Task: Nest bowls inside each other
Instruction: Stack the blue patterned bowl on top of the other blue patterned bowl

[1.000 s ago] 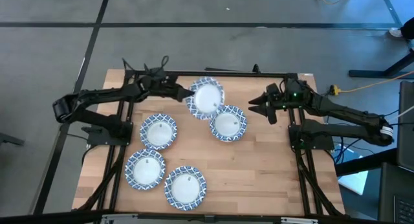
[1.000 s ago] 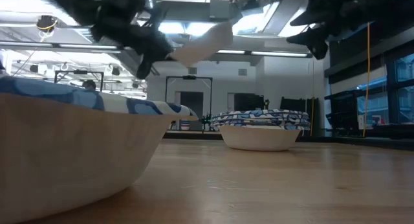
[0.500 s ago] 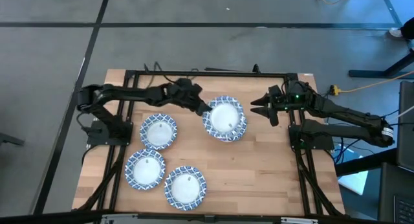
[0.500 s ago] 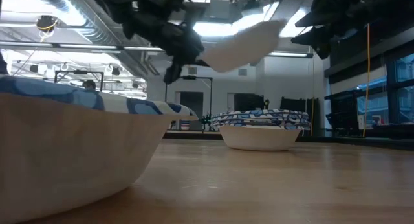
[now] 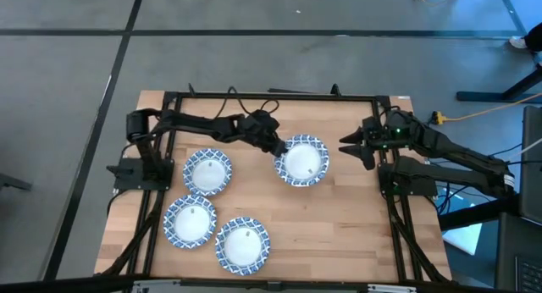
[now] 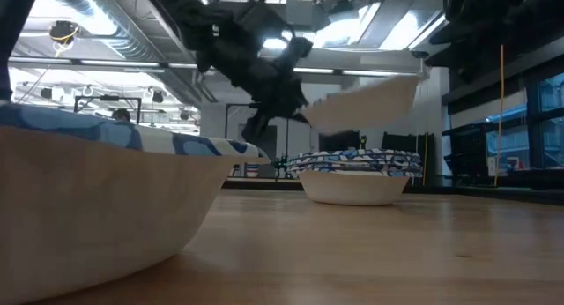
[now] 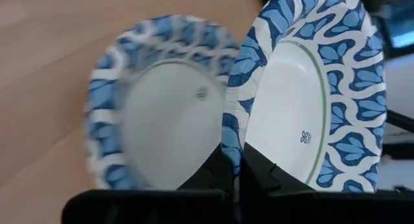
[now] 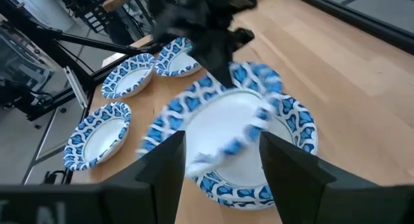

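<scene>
A: High view — left gripper (image 5: 276, 148) where?
B: Frame centre, jaws pinched on rim of one bowl (image 5: 305, 160), held just above the stack (image 6: 357, 177), not touching.
A: Other bowls (image 5: 207, 171)?
B: Three at lower left on desk (image 5: 339, 217). Right gripper (image 5: 347, 144) waits at right, jaws parted, holding nothing.

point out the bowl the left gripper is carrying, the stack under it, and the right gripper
carried bowl (image 7: 304, 114), left wrist view, white inside
bowl stack (image 6: 357, 183), low view, side wall
right gripper (image 5: 347, 144), high view, between fingertips
</scene>
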